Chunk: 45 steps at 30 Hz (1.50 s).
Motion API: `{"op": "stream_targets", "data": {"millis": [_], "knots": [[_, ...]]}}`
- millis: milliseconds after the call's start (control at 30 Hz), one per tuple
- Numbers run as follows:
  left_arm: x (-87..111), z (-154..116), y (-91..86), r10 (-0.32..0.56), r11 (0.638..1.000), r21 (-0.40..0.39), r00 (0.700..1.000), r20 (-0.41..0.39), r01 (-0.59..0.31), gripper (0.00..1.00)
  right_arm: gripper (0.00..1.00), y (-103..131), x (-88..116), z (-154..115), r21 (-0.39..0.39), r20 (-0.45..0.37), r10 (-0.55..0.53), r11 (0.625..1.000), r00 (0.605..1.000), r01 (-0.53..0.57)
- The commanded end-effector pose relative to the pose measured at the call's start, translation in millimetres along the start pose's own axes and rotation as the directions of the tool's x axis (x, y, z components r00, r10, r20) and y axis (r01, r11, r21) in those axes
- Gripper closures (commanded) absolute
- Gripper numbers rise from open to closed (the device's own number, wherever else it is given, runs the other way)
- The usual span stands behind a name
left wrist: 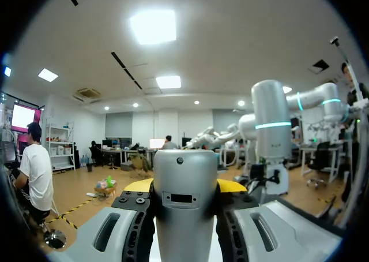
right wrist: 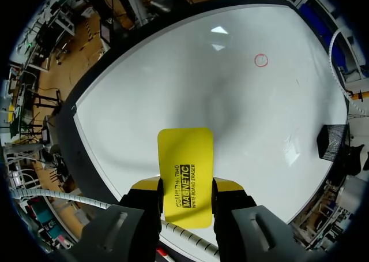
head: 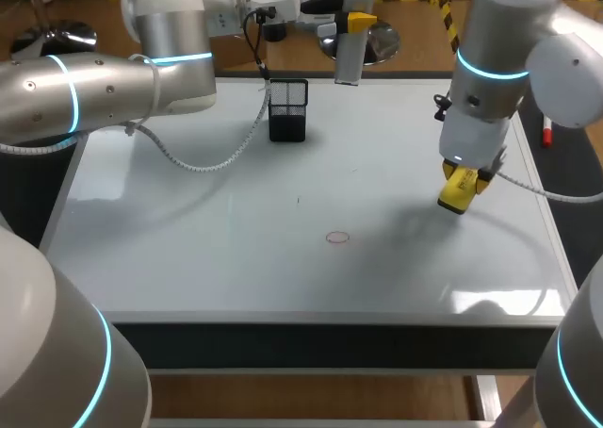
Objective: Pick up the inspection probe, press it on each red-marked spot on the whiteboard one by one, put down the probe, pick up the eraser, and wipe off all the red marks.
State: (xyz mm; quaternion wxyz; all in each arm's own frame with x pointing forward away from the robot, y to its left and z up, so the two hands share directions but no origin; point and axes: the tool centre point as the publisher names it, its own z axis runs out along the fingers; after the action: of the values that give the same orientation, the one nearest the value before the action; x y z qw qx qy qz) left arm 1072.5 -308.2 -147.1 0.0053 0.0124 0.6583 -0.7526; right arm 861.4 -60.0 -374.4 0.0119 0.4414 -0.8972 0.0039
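White and glossy, the whiteboard [head: 236, 258] covered nearly the whole tabletop. The left arm [head: 104, 84] came in over the board's far left corner and reached along the far edge. The right arm [head: 499, 60] stood above the right side of the board.

A black mesh holder [head: 287, 110] sat upright on the board close to the far edge, a little left of its middle.

The right gripper [right wrist: 185, 187] pointed down over the right part of the board, nearer the right edge than the middle. Its yellow-tipped fingers were pinched on a yellow eraser [right wrist: 184, 169] from both sides. Whether the eraser touched the board could not be told.

The left gripper [left wrist: 185, 187] was raised beyond the far edge, just past the mesh holder. Its two fingers were pressed against either side of the grey cylindrical probe [left wrist: 184, 204], which hung off the board.

One small red circle mark [head: 337, 238] lay on the board near the middle, toward the near edge. It was well apart from the eraser and lay ahead of the right gripper in the right wrist view.
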Motion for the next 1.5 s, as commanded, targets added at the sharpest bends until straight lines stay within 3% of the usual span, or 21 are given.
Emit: {"op": "stream_targets", "data": {"millis": [33, 267, 567, 900, 1067, 1500], "knots": [[9.0, 2.1, -2.2, 0.010, 1.000, -0.021, 1.000, -0.019, -0.011, 1.00, 1.00, -0.2, 0.8, -0.6, 0.003, -0.001, -0.002, 1.000, 1.000, 0.002], [47.3, -7.8, 1.4, 0.006, 0.999, -0.034, 1.000, -0.022, -0.007, 1.00, 1.00, -0.2, 0.8, -0.6, 0.003, -0.001, -0.002, 1.000, 1.000, 0.002], [107.5, -23.0, -4.4, 0.005, 1.000, 0.021, 0.999, -0.037, -0.004, 1.00, 1.00, -0.2, 0.8, -0.6, 0.003, -0.001, -0.002, 1.000, 1.000, 0.002], [173.1, -30.7, 0.0, -0.028, 0.997, 0.073, 0.986, -0.167, 0.040, 1.00, 1.00, -0.2, 0.8, -0.6, 0.003, -0.001, -0.002, 1.000, 1.000, 0.002], [202.9, -34.1, 11.8, -0.048, 0.995, 0.069, 0.965, -0.259, 0.068, 1.00, 1.00, -0.2, 0.8, -0.6, 0.003, -0.001, -0.002, 1.000, 1.000, 0.002], [243.6, -39.5, 39.8, -0.106, 0.988, 0.070, 0.942, -0.320, 0.135, 1.00, 1.00, -0.2, 0.8, -0.6, 0.003, -0.001, -0.002, 1.000, 1.000, 0.002]]}}
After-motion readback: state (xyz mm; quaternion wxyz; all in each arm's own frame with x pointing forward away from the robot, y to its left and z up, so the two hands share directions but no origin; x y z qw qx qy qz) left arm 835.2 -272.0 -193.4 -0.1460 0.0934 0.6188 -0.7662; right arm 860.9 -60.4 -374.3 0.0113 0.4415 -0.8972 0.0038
